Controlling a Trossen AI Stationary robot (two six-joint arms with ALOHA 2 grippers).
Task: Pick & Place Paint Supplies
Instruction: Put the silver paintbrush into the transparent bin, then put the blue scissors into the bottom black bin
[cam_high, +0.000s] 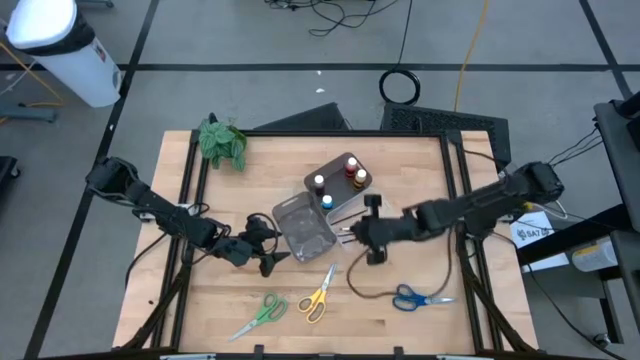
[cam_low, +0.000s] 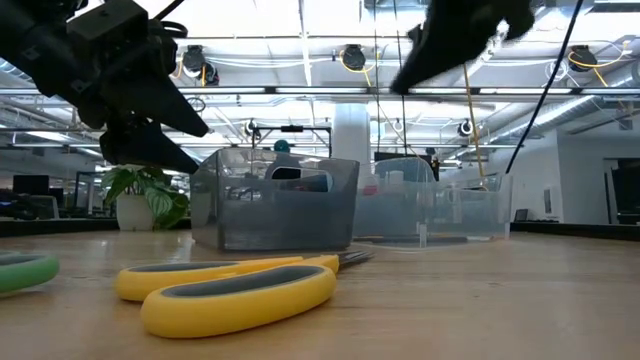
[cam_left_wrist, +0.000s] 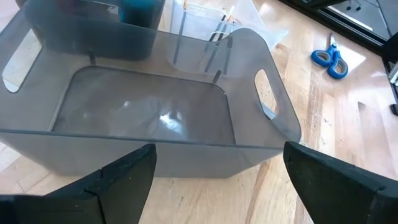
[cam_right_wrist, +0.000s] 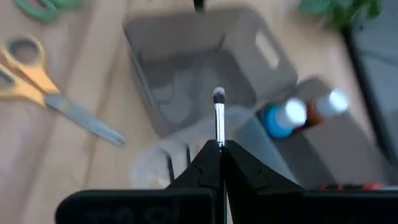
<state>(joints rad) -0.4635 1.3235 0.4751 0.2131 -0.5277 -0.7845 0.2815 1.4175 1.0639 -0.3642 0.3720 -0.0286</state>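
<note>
Two grippers: right gripper (cam_right_wrist: 219, 148) pinches a brush (cam_right_wrist: 219, 118) (jaws closed), left gripper (cam_left_wrist: 217, 171) jaws wide beside grey tray (cam_left_wrist: 261, 155).

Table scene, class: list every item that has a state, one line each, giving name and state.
Left gripper: open, empty, at the grey tray's wall.
Right gripper: shut on a brush.
Brush: held, bristles toward the grey tray.
Grey tray: upright, empty.
Paint bottles: upright, capped.
Yellow scissors: flat on the table, closed.
Green scissors: flat.
Blue scissors: flat.
</note>
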